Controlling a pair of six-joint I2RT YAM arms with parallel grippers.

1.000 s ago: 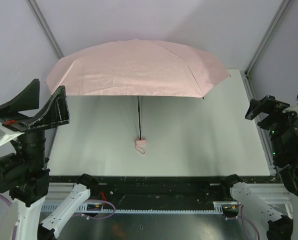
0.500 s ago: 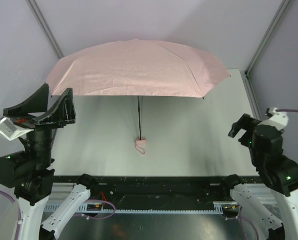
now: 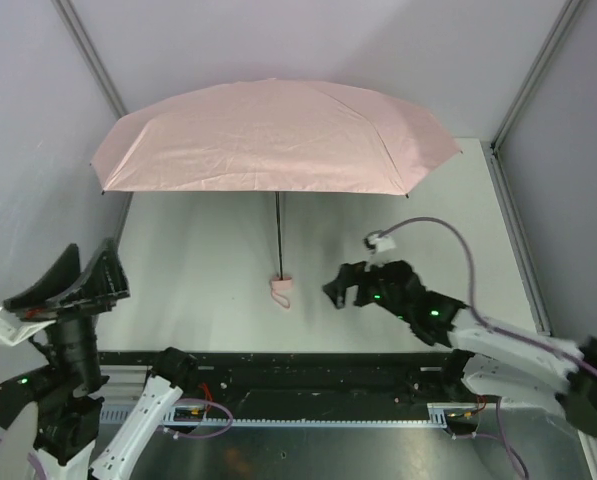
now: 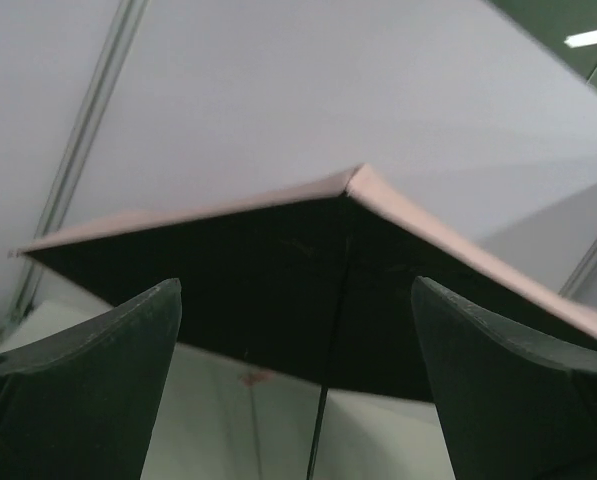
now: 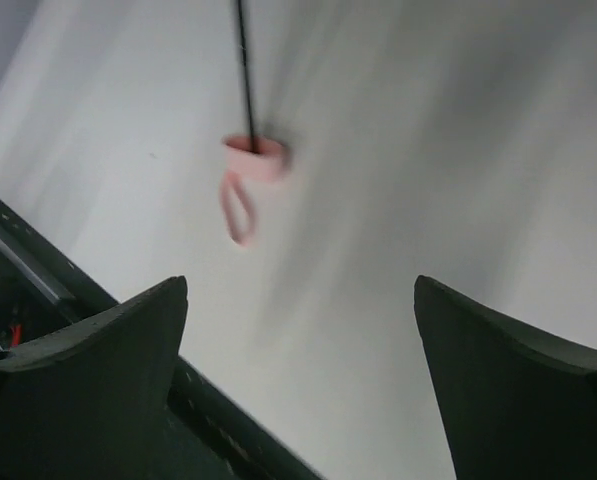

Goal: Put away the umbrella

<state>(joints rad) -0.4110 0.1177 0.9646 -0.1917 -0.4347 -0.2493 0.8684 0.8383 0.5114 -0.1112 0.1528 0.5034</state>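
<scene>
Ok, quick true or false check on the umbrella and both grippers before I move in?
1. The umbrella is open. True.
2. The right gripper is shut on the handle. False: it is open and holds nothing, apart from the handle, which is to its left.
3. The left gripper is open and holds nothing. True.
4. The left gripper is nearer the handle than the right one. False: the right is nearer; the left is at the table's near left corner.

The right wrist view is smeared throughout: the handle and strap at upper centre are soft pink streaks, and the shaft leaves the top edge. In the left wrist view the canopy is cut by the right edge; from above it hides the far strip of the surface.
</scene>
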